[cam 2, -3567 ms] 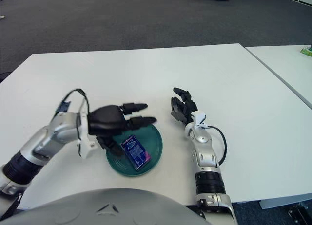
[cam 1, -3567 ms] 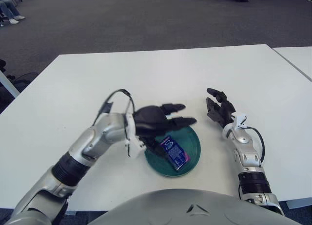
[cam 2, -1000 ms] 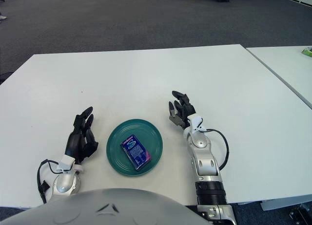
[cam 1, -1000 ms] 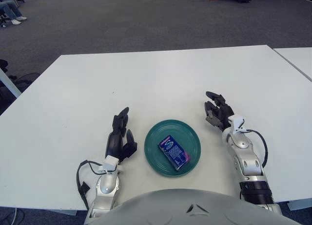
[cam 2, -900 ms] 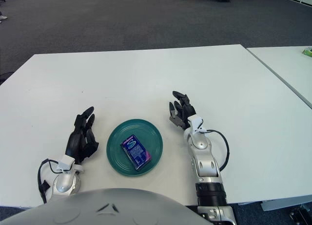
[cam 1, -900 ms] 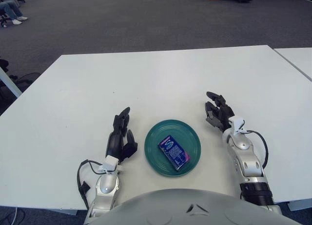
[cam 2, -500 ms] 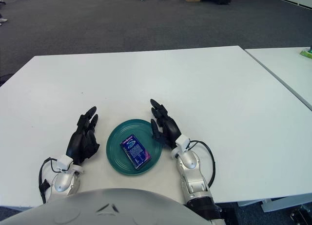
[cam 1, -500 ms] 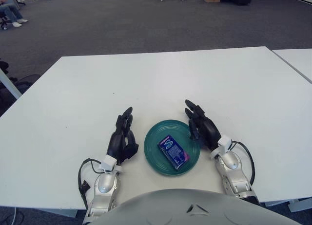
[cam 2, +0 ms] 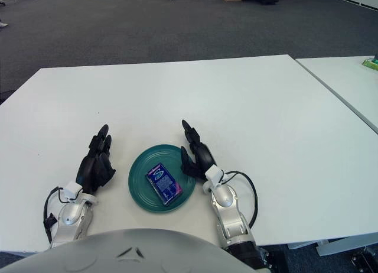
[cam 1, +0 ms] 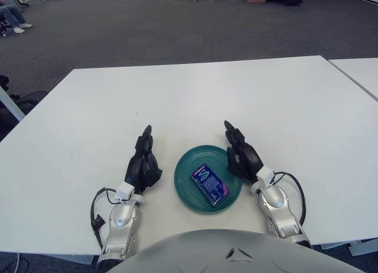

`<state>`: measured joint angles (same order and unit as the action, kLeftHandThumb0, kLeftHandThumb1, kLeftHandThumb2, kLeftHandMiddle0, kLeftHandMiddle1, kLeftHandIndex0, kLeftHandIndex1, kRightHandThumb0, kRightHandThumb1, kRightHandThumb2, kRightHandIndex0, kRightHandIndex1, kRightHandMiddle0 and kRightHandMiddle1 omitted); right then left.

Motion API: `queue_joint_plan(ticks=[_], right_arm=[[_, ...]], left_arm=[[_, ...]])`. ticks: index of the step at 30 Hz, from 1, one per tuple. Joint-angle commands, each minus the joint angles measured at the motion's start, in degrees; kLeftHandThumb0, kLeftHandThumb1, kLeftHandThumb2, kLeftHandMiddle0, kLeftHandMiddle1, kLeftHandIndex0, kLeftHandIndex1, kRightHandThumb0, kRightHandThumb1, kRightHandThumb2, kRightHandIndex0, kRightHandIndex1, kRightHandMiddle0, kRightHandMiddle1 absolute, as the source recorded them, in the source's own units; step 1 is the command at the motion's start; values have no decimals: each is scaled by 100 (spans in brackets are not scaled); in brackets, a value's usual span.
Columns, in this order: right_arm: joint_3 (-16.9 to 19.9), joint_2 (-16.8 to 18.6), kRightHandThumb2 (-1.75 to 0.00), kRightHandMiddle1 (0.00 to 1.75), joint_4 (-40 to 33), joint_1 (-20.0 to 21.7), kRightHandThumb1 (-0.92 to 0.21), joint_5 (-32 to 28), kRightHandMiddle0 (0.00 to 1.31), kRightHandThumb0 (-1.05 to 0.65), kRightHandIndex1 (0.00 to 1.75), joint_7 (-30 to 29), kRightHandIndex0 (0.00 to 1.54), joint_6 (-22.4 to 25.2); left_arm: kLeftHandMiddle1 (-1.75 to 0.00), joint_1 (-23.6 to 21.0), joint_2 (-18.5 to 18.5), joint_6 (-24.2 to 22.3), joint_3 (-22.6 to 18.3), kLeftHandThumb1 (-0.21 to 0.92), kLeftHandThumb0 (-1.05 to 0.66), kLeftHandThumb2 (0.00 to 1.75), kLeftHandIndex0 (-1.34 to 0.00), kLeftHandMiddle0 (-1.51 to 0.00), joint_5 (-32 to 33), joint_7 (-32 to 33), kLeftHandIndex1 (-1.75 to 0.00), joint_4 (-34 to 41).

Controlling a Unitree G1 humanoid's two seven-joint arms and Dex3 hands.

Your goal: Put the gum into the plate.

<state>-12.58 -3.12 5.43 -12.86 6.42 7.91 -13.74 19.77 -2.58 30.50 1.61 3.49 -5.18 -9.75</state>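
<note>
Gum (cam 1: 209, 185) lies in the plate (cam 1: 186, 192); left robot hand (cam 1: 142, 165) and right robot hand (cam 1: 242, 156) flank it (fingers apart, empty).

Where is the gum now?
The gum lies inside the green plate, near the table's front edge, between the left robot hand and the right robot hand.

Surface: white table (cam 1: 195, 90), rectangular, on grey carpet floor (cam 1: 147, 25).
On table: green plate (cam 1: 184, 184), round, near the front edge at centre.
Plate contents: blue gum pack (cam 1: 209, 185), lying flat, slightly right of plate centre.
Neighbour: second white table (cam 1: 360, 72), right of the plate's table, narrow gap between.
</note>
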Motion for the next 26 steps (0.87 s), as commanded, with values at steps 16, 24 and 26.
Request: queue_joint_plan(ticks=[16,24,26], right_arm=[[55,-126,-111,0,369,-392,-92,-5,0,-95,0,-172,0,-330],[250,117,-113,0,913,-61,-92,-738,0,-88,0,216,0,-518],[293,145,-113,0,997,-24,-92,-777,0,-87,0,222,0,-589]], left_arm=[[0,-90,55,676,-161,92,-105,101,0,0,-11,-68,-4,-501],[0,-52,208,805,-42,92,-105,101,0,0,-4,-135,-4,-686],[0,-42,228,825,-22,92,-105,100,0,0,-11,-144,-4,-696]])
